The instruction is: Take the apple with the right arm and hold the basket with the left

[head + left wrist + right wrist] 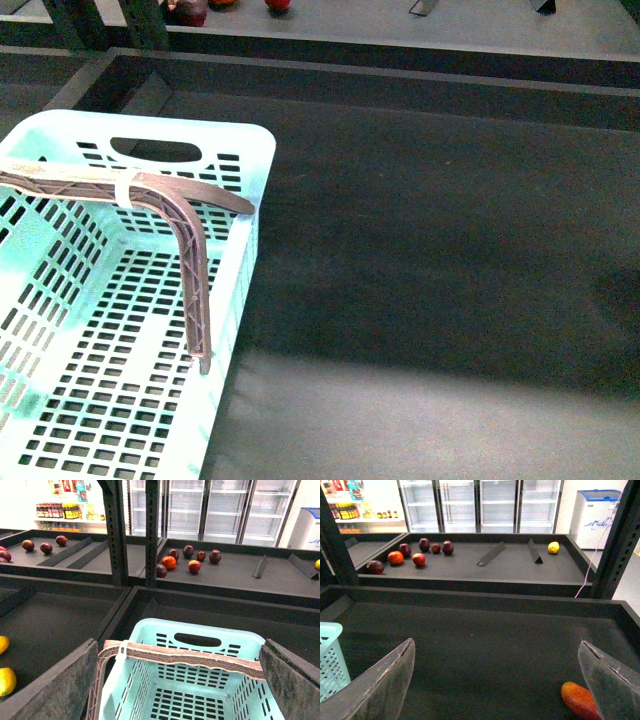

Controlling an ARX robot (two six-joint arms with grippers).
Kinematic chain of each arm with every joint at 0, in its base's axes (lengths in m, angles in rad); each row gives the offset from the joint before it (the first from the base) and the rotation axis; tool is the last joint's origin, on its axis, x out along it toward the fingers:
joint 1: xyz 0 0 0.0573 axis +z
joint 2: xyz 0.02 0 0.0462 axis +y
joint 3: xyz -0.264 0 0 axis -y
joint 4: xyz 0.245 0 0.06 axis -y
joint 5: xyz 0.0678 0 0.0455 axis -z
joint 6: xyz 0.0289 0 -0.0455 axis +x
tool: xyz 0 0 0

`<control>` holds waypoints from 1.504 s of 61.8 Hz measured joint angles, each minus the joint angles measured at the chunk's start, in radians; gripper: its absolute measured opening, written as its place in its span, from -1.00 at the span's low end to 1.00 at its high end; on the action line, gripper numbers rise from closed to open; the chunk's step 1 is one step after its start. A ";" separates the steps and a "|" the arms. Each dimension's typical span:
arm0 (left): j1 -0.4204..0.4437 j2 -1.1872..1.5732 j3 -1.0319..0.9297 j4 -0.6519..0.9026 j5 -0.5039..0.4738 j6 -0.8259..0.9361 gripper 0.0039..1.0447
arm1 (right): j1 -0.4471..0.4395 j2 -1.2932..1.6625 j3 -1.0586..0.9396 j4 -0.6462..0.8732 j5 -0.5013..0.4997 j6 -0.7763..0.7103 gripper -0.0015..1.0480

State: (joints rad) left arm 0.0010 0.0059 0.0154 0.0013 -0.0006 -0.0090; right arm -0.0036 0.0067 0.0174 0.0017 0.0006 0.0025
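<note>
Both parts of the job looked undone. The apple (419, 559), which I took to be the red fruit with a yellowish patch in the cluster on the far shelf, lay well ahead of the right end effector (496, 642), off to one side of its line and beyond a shelf rim. That end effector was spread wide and held nothing. An orange-red fruit (577, 700) lay on the dark surface (485, 655) just beside one of its fingers.

The left end effector (179, 642) was also spread wide. The basket (200, 626) sat directly ahead of it, with the handle (190, 658) running across the gap between the fingers, unclamped. Whether either finger touched the handle could not be told. The front view showed the basket resting on the surface with no arm in sight.

What was left, as I judged it, was to close on the handle, reach the right arm to the far shelf, and grip the apple.
</note>
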 joint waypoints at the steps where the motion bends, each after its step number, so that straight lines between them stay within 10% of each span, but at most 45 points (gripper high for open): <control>1: 0.000 0.000 0.000 0.000 0.000 0.000 0.87 | 0.000 0.000 0.000 0.000 0.000 0.000 0.83; 45: 0.000 0.000 0.000 0.000 0.001 -0.001 0.87 | 0.000 0.000 0.000 0.000 0.000 0.000 0.83; 57: 0.042 0.269 0.151 -0.268 0.361 -0.568 0.87 | 0.001 0.000 0.000 0.000 0.000 0.000 0.83; 70: 0.026 0.602 0.197 0.017 0.359 -1.032 0.87 | 0.002 0.000 0.000 0.000 0.000 0.000 0.83; 93: 0.043 1.243 0.354 0.296 0.265 -1.211 0.87 | 0.002 0.000 0.000 0.000 0.000 0.000 0.83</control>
State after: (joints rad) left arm 0.0444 1.2491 0.3698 0.2970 0.2646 -1.2201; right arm -0.0021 0.0063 0.0174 0.0017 0.0006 0.0029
